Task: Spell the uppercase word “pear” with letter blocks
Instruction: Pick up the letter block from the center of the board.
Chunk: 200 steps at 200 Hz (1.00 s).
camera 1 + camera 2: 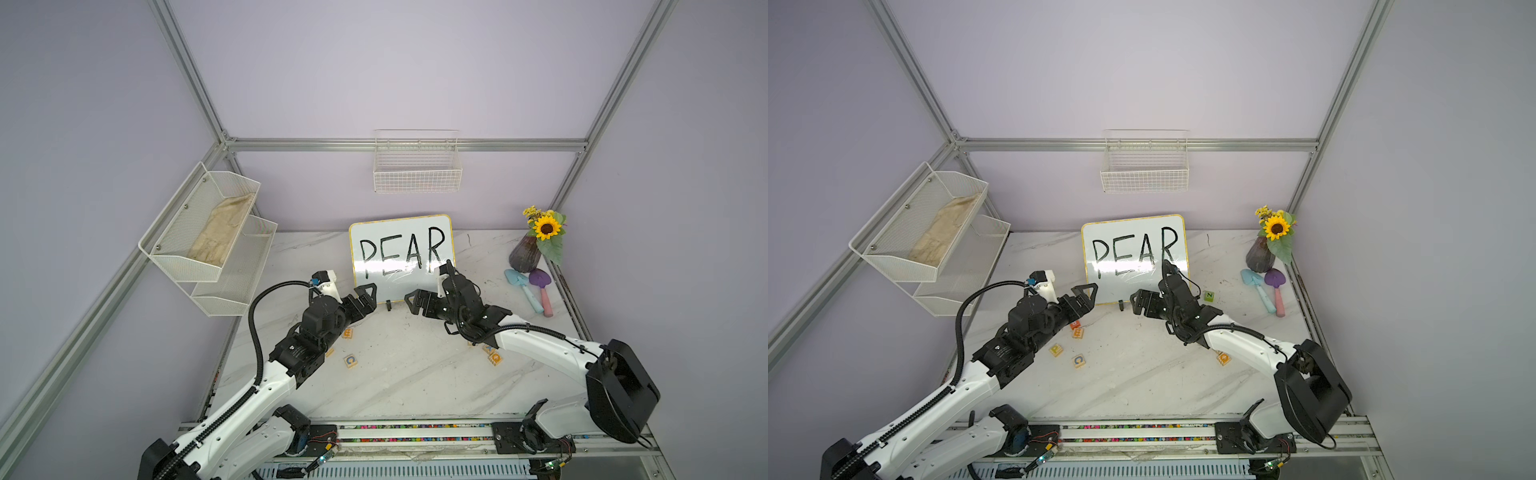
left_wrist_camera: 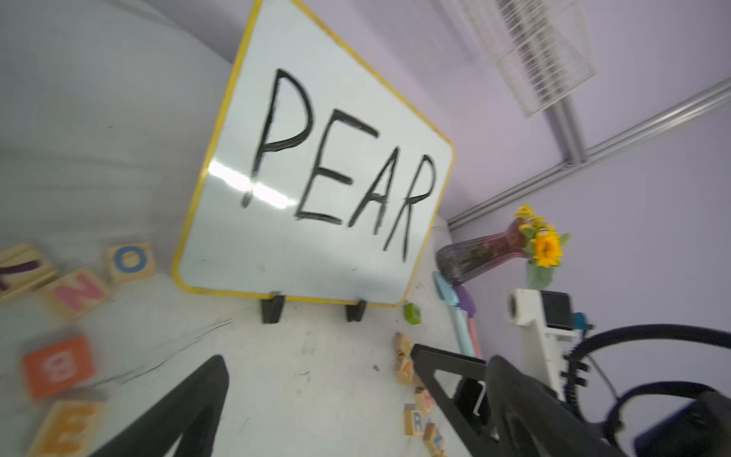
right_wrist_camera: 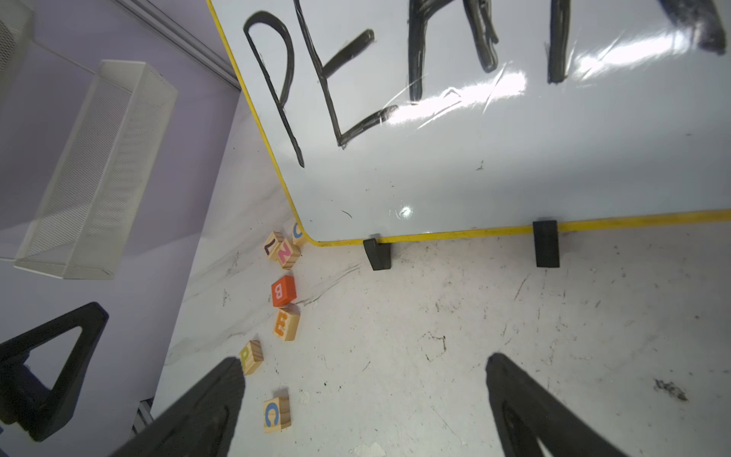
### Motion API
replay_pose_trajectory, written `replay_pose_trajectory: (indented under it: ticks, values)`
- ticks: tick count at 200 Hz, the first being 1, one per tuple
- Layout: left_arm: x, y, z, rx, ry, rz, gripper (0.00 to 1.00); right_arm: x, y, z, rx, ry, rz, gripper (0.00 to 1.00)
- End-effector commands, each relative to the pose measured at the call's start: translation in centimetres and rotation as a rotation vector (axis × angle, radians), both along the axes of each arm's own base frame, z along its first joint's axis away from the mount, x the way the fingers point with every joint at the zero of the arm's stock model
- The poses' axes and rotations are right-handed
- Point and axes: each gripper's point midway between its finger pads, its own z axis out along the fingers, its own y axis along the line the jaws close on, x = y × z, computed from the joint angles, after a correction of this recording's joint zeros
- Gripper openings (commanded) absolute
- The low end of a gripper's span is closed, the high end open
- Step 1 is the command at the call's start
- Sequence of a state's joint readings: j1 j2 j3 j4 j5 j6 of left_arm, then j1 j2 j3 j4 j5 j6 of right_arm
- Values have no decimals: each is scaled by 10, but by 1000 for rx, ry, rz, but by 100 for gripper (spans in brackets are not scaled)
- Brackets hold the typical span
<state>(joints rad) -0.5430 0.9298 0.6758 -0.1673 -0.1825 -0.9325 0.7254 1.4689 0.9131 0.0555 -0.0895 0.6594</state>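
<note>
Left tool (image 1: 368, 300) and right tool (image 1: 411, 303) gape empty before whiteboard (image 1: 399, 245) handwritten "PEAR"; P block (image 3: 251, 357) beside E block (image 3: 285, 324).

Marble tabletop (image 1: 415, 386) with letter blocks (image 3: 285, 324), whiteboard (image 1: 401, 249)

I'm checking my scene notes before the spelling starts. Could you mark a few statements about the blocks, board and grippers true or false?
1. The left gripper and right gripper are both open and empty. True.
2. The E block sits between the orange B block and the P block. True.
3. The whiteboard lies flat. False: it stands on two black feet.
4. PEAR is already spelled in blocks. False: the R block lies in another cluster, apart from P and E.
</note>
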Motion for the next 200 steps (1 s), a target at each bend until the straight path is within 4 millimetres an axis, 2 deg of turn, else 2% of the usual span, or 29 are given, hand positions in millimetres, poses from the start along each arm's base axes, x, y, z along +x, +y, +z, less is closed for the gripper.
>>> replay_pose_trajectory:
  ticks: [1,18,48,69,86,100,114,141,157,177,200]
  values:
    - [-4,42,-1,159,119,183,100,5,18,1,-30,-28,74,97]
    - [-13,63,-11,247,204,243,100,13,19,1,-98,-80,94,97]
    - [-32,91,-37,286,382,337,100,26,20,19,-148,-208,105,97]
    - [-43,100,-63,229,496,332,100,29,33,24,-120,-250,146,97]
    - [-48,106,-86,159,594,333,100,26,51,25,-77,-260,210,97]
    - [-52,106,-103,97,664,331,100,17,70,31,-43,-279,293,97]
    - [-51,102,-111,56,702,330,100,3,91,36,-43,-308,391,97]
    - [-52,96,-125,31,767,325,100,-37,135,43,-103,-420,616,97]
    - [-53,91,-133,23,811,310,100,-58,156,46,-70,-458,728,97]
    - [-59,91,-146,6,886,325,100,-74,172,49,-9,-469,795,97]
    - [-64,90,-161,8,968,319,100,-82,177,46,33,-460,808,97]
